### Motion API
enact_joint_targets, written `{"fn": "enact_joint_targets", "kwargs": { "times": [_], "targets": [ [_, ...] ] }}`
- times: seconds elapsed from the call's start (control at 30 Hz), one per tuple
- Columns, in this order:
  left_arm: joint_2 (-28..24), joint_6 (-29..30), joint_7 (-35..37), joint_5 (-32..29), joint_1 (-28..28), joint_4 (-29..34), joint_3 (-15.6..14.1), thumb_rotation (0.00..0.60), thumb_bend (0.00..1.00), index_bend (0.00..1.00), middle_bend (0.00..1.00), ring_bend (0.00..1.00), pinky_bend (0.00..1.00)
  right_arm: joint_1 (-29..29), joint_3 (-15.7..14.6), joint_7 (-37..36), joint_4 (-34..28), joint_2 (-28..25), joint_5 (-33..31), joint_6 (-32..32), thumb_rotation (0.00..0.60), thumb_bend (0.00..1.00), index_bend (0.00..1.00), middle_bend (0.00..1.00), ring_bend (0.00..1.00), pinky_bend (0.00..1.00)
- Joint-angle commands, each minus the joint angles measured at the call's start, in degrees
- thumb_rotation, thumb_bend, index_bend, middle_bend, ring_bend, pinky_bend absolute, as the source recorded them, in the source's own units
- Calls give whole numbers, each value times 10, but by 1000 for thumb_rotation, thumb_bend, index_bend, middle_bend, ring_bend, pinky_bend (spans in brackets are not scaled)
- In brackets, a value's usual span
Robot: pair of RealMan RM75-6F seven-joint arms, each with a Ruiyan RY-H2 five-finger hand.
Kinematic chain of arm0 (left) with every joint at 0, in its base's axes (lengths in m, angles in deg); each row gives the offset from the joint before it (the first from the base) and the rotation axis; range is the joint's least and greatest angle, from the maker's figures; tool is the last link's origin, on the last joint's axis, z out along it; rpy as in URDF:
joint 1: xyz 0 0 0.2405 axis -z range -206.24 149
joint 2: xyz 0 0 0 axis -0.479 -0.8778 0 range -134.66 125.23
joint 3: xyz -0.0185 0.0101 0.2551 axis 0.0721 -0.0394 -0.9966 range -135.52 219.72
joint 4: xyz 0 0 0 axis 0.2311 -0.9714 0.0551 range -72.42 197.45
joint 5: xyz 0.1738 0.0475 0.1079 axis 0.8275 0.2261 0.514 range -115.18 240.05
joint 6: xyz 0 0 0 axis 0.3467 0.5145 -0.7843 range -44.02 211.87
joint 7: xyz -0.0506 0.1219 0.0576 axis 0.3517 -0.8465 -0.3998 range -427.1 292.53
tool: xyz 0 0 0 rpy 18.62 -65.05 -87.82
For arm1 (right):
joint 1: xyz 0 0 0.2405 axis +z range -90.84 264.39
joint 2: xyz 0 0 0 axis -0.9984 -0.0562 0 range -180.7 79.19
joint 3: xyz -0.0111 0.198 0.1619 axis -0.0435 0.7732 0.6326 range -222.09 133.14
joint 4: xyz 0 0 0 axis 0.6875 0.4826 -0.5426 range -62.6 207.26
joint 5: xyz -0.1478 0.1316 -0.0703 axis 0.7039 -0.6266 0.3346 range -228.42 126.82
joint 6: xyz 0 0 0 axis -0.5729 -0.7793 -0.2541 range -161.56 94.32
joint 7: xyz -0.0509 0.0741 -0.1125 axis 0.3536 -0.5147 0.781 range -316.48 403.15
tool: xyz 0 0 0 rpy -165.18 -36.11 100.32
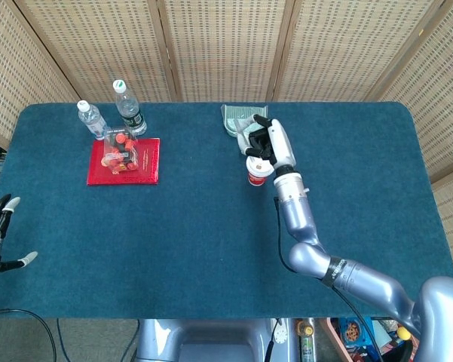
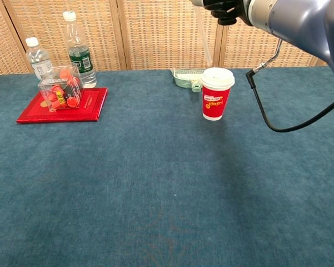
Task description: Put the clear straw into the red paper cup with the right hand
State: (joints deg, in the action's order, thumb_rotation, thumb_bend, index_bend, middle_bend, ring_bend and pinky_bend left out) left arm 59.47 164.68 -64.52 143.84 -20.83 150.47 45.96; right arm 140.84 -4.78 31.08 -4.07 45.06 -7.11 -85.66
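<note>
Right robot hand above the red paper cup
It pinches the clear straw, which hangs over the cup's white lid.

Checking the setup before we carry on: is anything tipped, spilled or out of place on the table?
Nothing stands out. The red paper cup stands upright with its lid on, both bottles are upright, and the clear box sits squarely on the red booklet.
</note>
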Motion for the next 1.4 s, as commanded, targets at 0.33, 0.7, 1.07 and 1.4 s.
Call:
{"fn": "enact_joint_targets", "kwargs": {
  "times": [0.33,0.7,1.07,1.4],
  "targets": [
    [0,-6,1,-6,1,-2,2,600,0,0,0,0,0,7,-16,-8,10,2,4,1,600,606,710,1000,966,1000],
    [-2,-7,8,-7,0,-4,2,600,0,0,0,0,0,7,-32,-3,16,1,0,0,600,606,710,1000,966,1000],
    [-3,-2,11,-3,-2,-3,1,600,0,0,0,0,0,9,-38,-4,28,7,-5,0,600,606,710,1000,966,1000],
    [-5,-3,18,-4,-3,-4,2,600,0,0,0,0,0,15,-41,-1,40,15,-5,-2,600,606,710,1000,966,1000]
  ]
}}
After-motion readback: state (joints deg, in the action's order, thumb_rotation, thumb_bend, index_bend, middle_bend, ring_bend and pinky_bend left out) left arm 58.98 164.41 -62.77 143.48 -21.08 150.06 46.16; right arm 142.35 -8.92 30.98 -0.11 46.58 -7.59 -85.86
